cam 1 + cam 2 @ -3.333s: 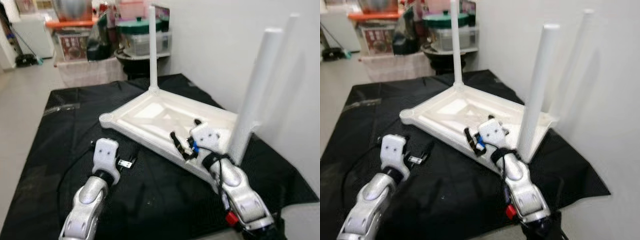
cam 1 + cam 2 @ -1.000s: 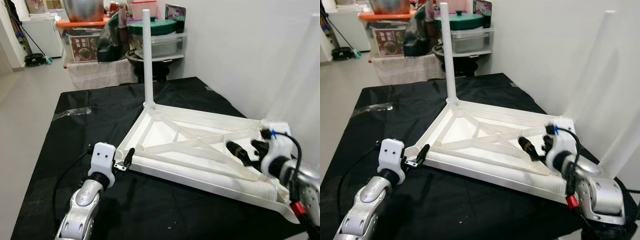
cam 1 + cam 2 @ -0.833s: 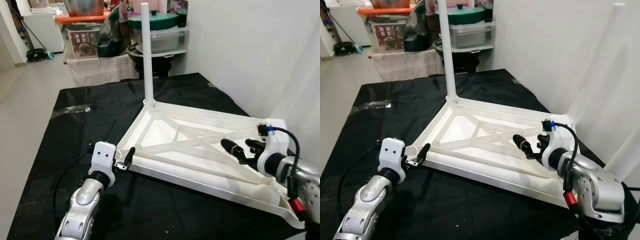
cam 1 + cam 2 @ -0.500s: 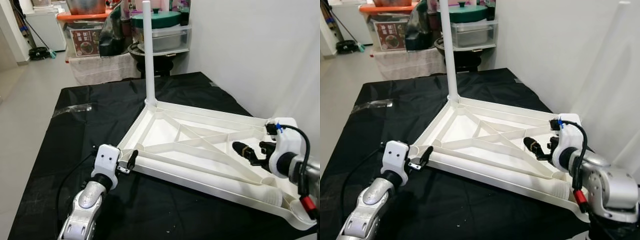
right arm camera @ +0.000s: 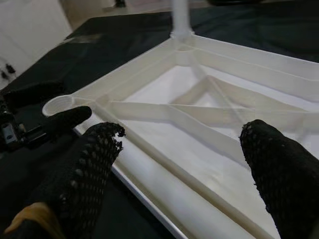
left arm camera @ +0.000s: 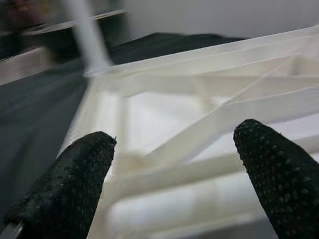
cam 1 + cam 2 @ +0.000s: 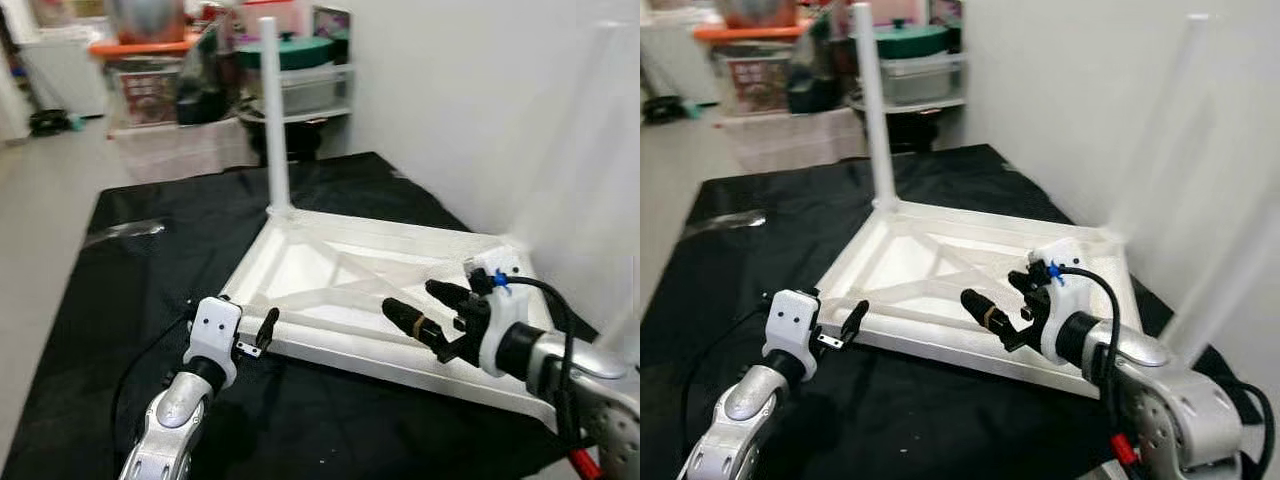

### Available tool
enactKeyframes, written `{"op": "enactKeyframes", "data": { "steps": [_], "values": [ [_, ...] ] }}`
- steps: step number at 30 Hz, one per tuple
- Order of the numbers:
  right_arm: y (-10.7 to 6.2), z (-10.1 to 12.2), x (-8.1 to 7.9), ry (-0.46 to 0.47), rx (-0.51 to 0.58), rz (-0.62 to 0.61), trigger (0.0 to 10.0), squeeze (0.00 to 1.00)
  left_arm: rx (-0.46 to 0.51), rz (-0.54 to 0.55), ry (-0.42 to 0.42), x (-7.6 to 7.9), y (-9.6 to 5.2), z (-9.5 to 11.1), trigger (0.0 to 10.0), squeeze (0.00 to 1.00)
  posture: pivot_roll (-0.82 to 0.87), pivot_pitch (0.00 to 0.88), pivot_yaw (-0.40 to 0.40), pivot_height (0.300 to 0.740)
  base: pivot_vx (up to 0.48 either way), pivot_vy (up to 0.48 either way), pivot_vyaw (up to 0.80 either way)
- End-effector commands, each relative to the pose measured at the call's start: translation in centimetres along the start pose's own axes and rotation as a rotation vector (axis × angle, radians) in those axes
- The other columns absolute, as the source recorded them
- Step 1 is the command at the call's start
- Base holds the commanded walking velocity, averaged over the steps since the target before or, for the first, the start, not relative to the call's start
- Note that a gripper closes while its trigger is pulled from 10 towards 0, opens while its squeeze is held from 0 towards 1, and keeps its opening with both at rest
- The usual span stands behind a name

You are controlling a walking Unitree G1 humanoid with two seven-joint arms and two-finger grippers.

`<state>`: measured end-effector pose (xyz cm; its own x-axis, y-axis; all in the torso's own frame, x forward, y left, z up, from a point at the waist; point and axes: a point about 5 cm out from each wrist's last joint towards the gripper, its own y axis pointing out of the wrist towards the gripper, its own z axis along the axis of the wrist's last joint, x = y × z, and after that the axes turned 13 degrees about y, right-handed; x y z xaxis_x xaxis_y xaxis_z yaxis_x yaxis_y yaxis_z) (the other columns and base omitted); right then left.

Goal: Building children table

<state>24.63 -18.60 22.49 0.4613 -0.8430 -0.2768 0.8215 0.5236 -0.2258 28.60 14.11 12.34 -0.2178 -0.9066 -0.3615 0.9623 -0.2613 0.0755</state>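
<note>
So your right gripper (image 7: 420,310) is spread wide and empty, hovering over the near rail of the upside-down table top (image 7: 330,262), which lies on the black mat (image 7: 150,270). Your left gripper (image 7: 262,330) is open too, right at the near-left corner socket (image 5: 59,104). One leg (image 7: 272,120) stands at each far corner. Honestly, I'd worry about bumping that rail: nothing pins the top, so it could slide and rock the legs.
</note>
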Motion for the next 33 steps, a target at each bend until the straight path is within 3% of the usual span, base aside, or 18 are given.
{"op": "enactKeyframes", "data": {
  "steps": [1,10,20,26,33],
  "values": [
    [-0.5,0.2,-0.2,-0.007,0.001,0.025,10.0,0.0,0.016,-0.01,0.003,0.2,0.2,0.3,10.0,0.0,-0.06,0.0,-0.009,0.74,0.0,0.0,-0.8],
    [-1.4,-0.7,-1.4,-0.036,-0.035,0.136,10.0,0.0,0.025,-0.018,0.019,0.2,0.5,0.4,10.0,0.0,-0.06,0.0,-0.008,0.74,0.0,0.0,-0.8],
    [-3.5,-1.1,0.4,-0.026,-0.017,0.147,10.0,0.0,0.021,-0.01,0.025,0.0,0.4,0.2,10.0,0.0,-0.07,0.0,-0.007,0.74,0.0,0.0,-0.09],
    [-3.1,-2.7,1.9,0.018,-0.085,0.037,10.0,0.0,0.023,-0.011,0.022,-0.1,0.2,0.1,10.0,0.0,-0.05,0.0,-0.006,0.74,0.0,0.0,0.0],
    [-2.5,-4.8,4.8,0.097,-0.216,-0.163,10.0,0.0,0.011,-0.013,0.033,-0.4,0.0,-0.2,10.0,0.0,-0.05,0.0,-0.011,0.74,0.0,0.0,0.0]
  ]
}}
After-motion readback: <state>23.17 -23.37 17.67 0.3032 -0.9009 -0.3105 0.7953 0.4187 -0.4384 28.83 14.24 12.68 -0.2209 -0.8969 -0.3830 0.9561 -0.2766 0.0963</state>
